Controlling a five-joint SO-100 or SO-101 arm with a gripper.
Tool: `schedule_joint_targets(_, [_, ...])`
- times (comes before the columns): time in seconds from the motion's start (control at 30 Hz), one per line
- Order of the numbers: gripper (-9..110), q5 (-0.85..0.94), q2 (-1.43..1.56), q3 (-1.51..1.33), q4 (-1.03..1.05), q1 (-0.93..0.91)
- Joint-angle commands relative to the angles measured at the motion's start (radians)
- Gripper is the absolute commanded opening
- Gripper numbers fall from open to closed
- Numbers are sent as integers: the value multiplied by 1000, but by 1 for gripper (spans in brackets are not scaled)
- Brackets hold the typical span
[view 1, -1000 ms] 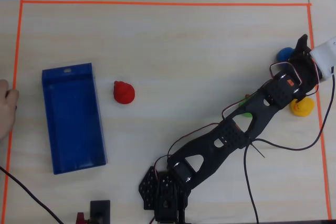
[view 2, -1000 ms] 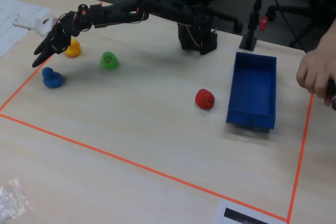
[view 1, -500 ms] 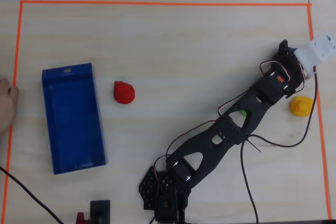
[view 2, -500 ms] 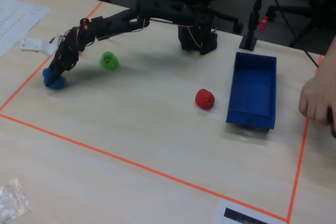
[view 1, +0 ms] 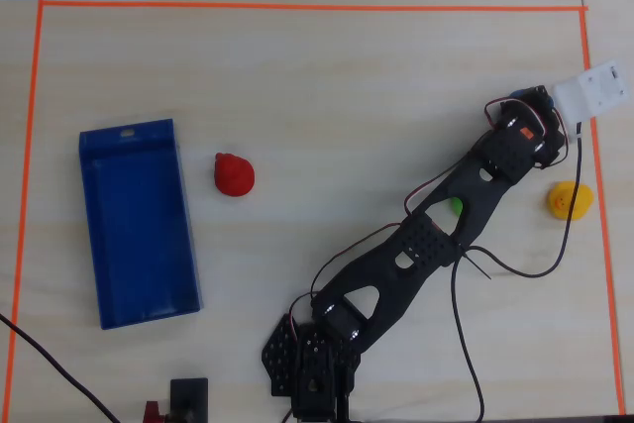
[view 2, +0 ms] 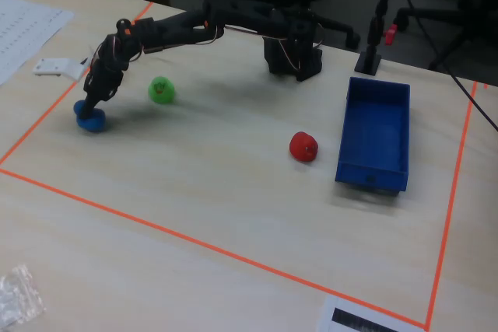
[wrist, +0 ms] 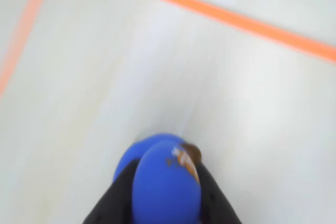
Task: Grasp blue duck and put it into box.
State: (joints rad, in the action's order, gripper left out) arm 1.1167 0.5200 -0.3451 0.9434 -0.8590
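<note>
Table (view 2: pixel 233 184) (pale wood, orange-taped)

red duck (view 2: pixel 303 147) before box (view 2: pixel 375 167), open table (view 2: pixel 194 192)

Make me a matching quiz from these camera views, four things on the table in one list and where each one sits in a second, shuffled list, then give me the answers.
Things:
1. blue duck
2. green duck
3. red duck
4. box

Places:
A. in the overhead view, partly hidden under the arm
B. between the fingers of the pincer in the wrist view
C. nearest the tape line on the right in the fixed view
D. on open table just beside the box

Pairs: 1-B, 2-A, 3-D, 4-C
</note>
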Motion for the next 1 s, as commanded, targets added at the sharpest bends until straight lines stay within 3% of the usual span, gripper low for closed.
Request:
schedule_joint_targets(0.0, [0, -118, 344, 40, 247, 89])
schedule_joint_targets(0.17, [0, -250, 767, -270, 433, 336])
schedule_joint_targets(0.4, [0, -430, 1141, -709, 495, 887])
schedule_joint_targets(0.63, [0, -491, 1287, -1040, 454, 1408])
schedule_joint_targets(0.97, [0, -512, 1190, -1114, 347, 1779])
